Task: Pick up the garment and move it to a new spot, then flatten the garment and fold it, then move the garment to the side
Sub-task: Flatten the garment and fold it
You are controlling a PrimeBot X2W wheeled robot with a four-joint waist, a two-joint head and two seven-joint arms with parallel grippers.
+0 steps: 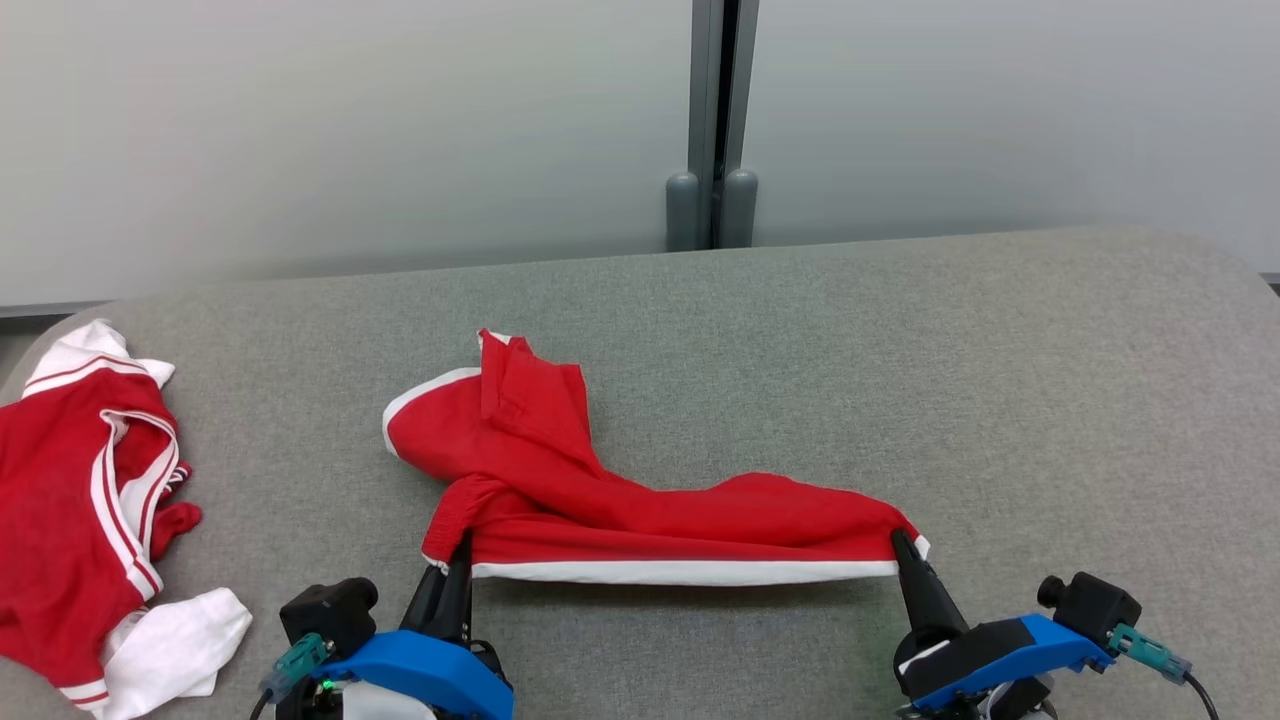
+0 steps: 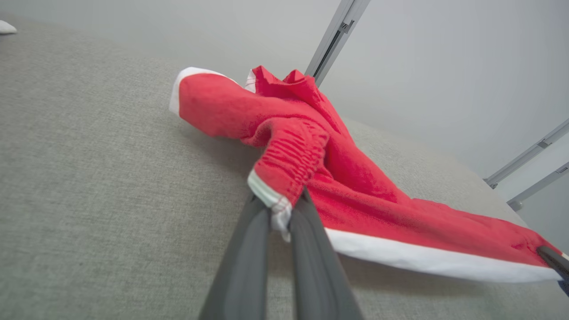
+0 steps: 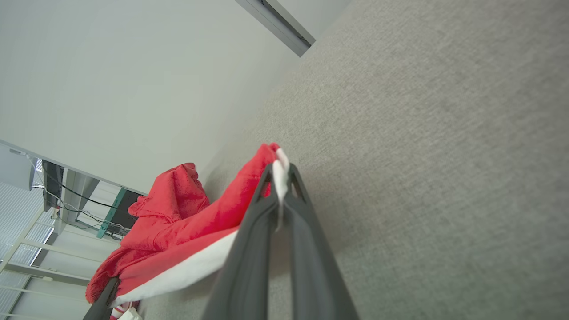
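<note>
Red fabric garment with white hem (image 1: 620, 500) lies on grey upholstered surface (image 1: 950, 350), near edge taut between grippers. Left gripper (image 1: 461, 550) clamped on one corner, right gripper (image 1: 901, 545) on the other, both low, fingers pointing forward.

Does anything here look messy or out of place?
The red garment is taut along its white hem between the left fingers and right fingers, but its far part lies bunched and folded over. Another red-and-white garment sits crumpled at the left edge of the grey surface.
</note>
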